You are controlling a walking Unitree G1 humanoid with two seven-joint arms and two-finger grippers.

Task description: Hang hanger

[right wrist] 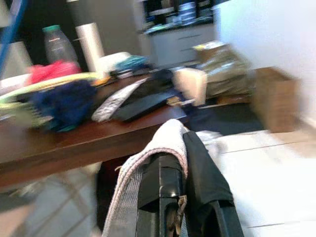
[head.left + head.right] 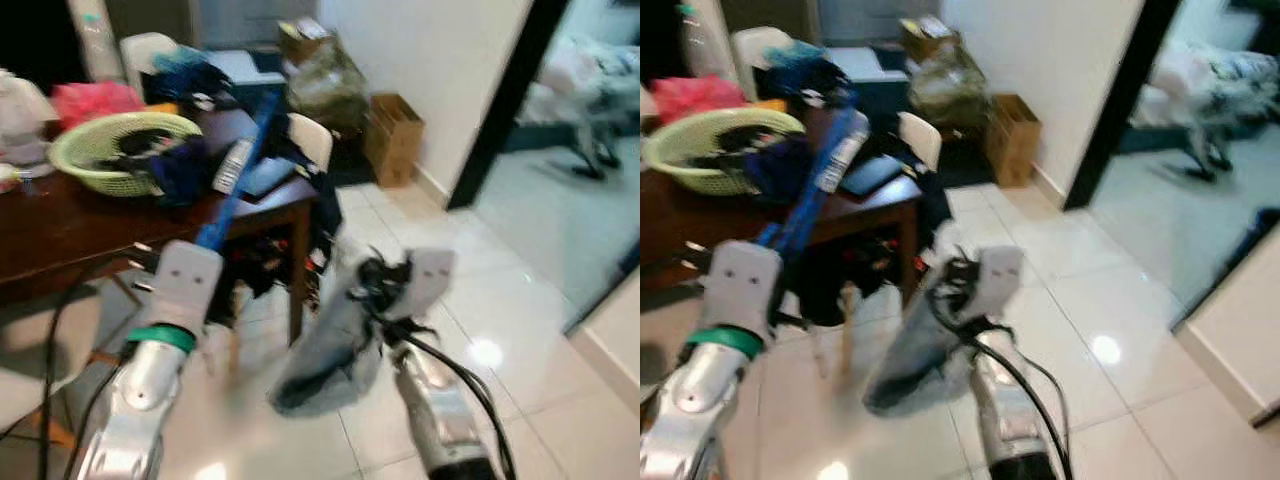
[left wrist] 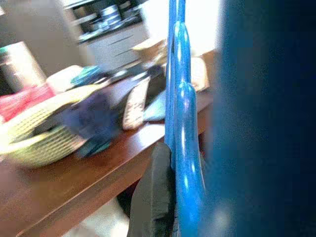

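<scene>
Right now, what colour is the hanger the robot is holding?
Bright blue. The hanger shows best in the left wrist view, held in the left end effector.

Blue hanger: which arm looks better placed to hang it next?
Left, likely. The left gripper is shut on the blue hanger, raised before the wooden table. The right gripper is occupied, shut on a grey cloth. No rail is visible.
</scene>
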